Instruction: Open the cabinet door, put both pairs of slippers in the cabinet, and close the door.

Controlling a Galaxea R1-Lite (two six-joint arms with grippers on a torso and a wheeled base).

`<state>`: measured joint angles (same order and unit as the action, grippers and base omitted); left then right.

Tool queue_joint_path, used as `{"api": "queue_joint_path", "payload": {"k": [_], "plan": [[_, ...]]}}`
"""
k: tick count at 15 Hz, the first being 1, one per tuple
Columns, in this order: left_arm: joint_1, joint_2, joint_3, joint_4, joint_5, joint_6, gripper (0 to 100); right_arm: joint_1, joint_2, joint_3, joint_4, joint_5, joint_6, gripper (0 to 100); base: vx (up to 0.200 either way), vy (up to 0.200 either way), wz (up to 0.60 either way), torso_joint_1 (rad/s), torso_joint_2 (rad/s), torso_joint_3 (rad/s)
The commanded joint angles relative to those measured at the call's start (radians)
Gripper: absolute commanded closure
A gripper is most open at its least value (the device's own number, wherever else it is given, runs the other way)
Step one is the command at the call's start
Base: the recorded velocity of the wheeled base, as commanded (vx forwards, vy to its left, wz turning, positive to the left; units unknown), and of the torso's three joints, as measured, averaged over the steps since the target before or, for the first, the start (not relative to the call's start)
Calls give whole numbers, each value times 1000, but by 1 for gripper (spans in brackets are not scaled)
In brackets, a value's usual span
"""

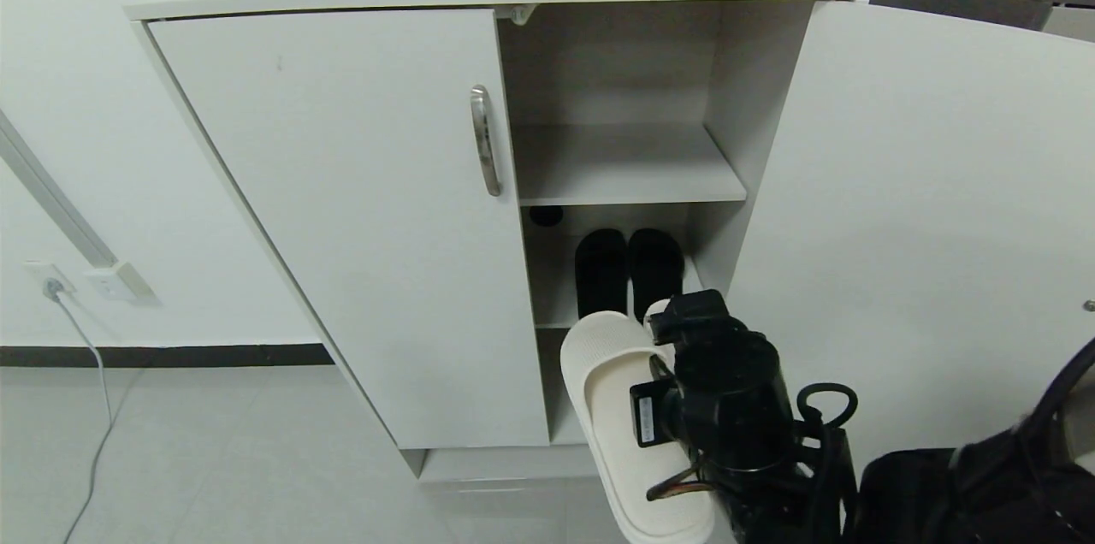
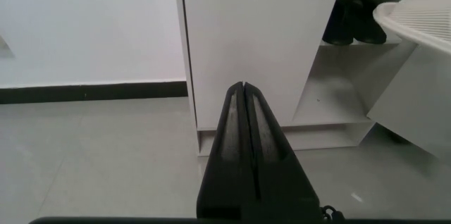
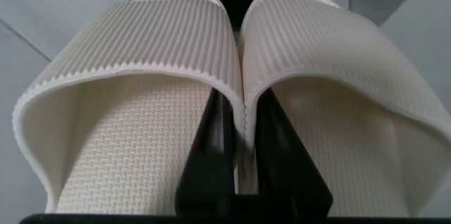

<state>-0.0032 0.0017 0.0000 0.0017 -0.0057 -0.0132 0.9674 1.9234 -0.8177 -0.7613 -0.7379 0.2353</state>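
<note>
The white cabinet (image 1: 342, 185) has its right door (image 1: 924, 210) swung open and its left door shut. A pair of black slippers (image 1: 629, 269) lies side by side on the middle shelf, also seen as black slippers (image 2: 356, 21) in the left wrist view. My right gripper (image 3: 239, 136) is shut on the pair of white slippers (image 3: 232, 76), pinching their inner edges together. In the head view the white slippers (image 1: 616, 407) hang in front of the cabinet opening, below the black pair. My left gripper (image 2: 243, 86) is shut and empty, low over the floor facing the cabinet base.
An empty upper shelf (image 1: 629, 168) sits above the black slippers. The lower compartment (image 2: 331, 104) is bare. A metal handle (image 1: 484, 140) is on the shut left door. A wall socket with a cable (image 1: 51, 283) is at the left, over bare floor (image 1: 214, 458).
</note>
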Motion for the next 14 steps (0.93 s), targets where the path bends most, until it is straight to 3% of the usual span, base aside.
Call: {"api": "queue_joint_path", "payload": {"k": [1,6,14], "plan": [[0,0,0,0,0,-1,100,4,45,-170,155,-94,65,100,0,0,0,0,0,0],[0,0,0,0,0,-1,100,-1,23,-360,339,-149,61,100,0,0,0,0,0,0],[0,0,0,0,0,2,100,-27,-49,-456,356,-152,-39,100,0,0,0,0,0,0]]}}
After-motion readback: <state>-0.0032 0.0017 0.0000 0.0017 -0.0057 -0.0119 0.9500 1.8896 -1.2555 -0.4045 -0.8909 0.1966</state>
